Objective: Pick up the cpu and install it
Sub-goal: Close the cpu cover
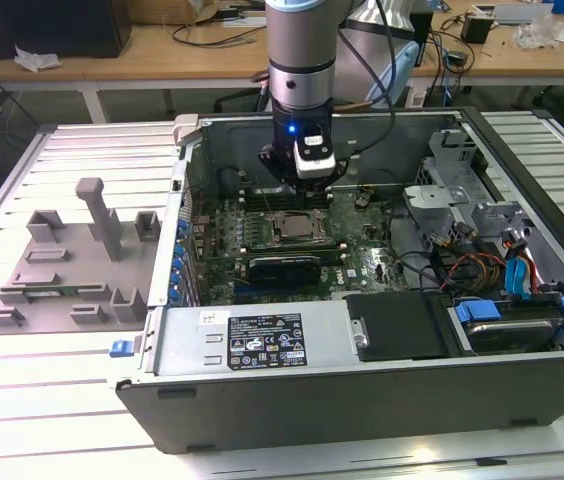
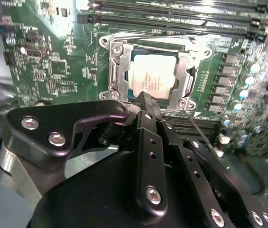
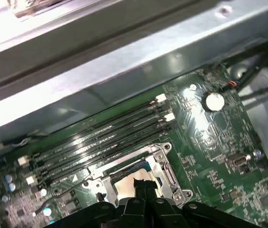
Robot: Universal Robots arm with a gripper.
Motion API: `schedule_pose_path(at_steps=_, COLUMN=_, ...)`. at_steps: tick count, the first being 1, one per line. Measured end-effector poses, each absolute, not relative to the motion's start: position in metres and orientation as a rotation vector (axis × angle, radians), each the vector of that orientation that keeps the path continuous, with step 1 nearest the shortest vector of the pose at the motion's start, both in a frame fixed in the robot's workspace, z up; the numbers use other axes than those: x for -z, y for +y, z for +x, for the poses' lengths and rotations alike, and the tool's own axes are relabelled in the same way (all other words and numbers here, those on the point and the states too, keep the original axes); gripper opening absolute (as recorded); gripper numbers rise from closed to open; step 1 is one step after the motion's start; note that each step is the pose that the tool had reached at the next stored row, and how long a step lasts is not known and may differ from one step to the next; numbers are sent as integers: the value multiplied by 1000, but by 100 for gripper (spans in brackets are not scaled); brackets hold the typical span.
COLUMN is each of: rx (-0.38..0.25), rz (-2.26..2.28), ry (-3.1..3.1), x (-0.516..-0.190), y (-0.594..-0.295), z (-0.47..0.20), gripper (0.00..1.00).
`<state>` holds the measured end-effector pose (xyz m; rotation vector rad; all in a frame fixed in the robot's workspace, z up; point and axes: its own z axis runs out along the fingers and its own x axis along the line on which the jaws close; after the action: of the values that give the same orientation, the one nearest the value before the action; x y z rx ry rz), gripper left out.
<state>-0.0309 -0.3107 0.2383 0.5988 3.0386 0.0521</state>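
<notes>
The cpu (image 1: 292,228), a small silver square, lies flat inside the metal socket frame (image 2: 115,71) on the green motherboard (image 1: 362,262) in the open computer case. In the second wrist view the cpu (image 2: 154,76) sits level in the frame. My gripper (image 1: 299,192) hangs straight above the socket. Its black fingers (image 2: 146,111) are pressed together, and their tip reaches the cpu's near edge in that view. In the first wrist view the gripper (image 3: 142,184) is over the socket and hides part of the chip. I see nothing between the fingers.
Memory slots (image 3: 105,137) run beside the socket, close to the case's back wall (image 3: 124,61). A long black card (image 1: 282,268) lies just in front of the socket. A power supply (image 1: 262,340), drive bay and cables (image 1: 502,270) fill the case. A grey fixture plate (image 1: 62,270) stands outside on the exterior view's left.
</notes>
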Motion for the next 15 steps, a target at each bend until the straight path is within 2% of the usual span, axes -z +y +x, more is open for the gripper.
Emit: schedule_pose_path(at_steps=15, rx=-33, rz=66, ry=3100, x=-238, y=-311, z=-31, gripper=11)
